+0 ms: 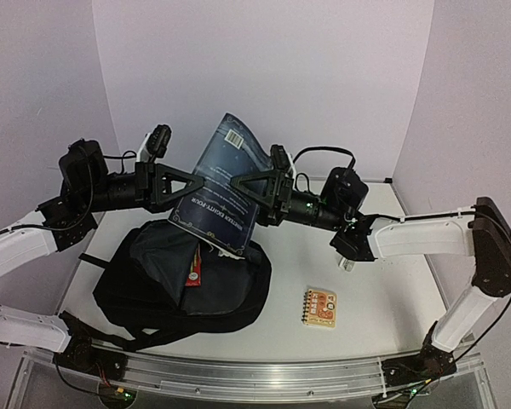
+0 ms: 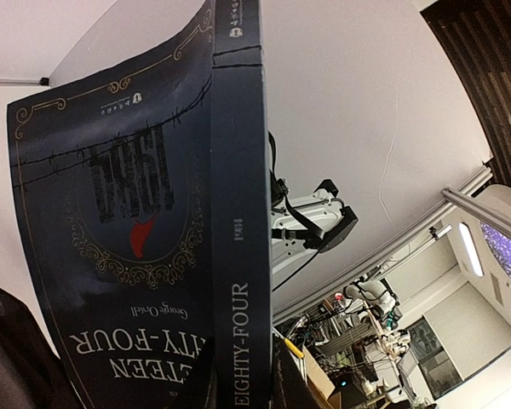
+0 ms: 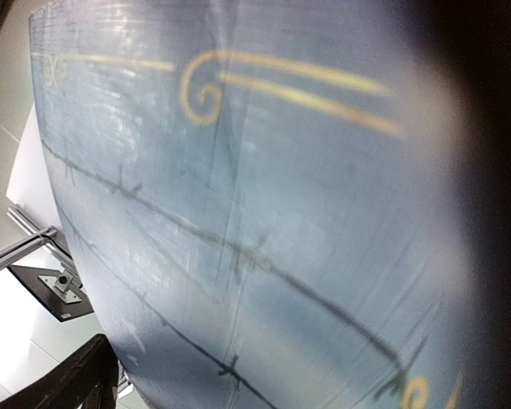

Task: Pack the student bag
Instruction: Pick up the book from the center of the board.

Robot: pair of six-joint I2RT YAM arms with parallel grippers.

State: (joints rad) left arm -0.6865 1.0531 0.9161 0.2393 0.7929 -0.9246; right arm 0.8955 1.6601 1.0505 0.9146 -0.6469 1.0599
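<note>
- Two robot arms meet at the middle of the top view, with a dark blue book (image 1: 226,183) between them, raised over the table (image 1: 366,315).
- The left fingers (image 1: 177,182) are closed on the book near its spine. The left wrist view shows the spine and the front cover from close up.
- The right fingers (image 1: 257,184) are spread wide and face the flat of the cover, which fills the right wrist view. They seem to steady the book, not pinch it.
- The student bag (image 1: 179,281) lies on the table in the lower left of the top view, directly under the book.
- The bag is large, black, soft and slumped, with straps trailing towards the lower edge. Its mouth gapes open, showing a dark lining and a red item (image 1: 193,268).
- The book's lower corner sits at the mouth; whether it touches the fabric is unclear.
- To do this step well, the book should probably go down spine first, clear of the zipper edge, with the closed grip held until the bag takes its weight.
- A small orange notepad (image 1: 320,307) lies on the table, right of the bag.
</note>
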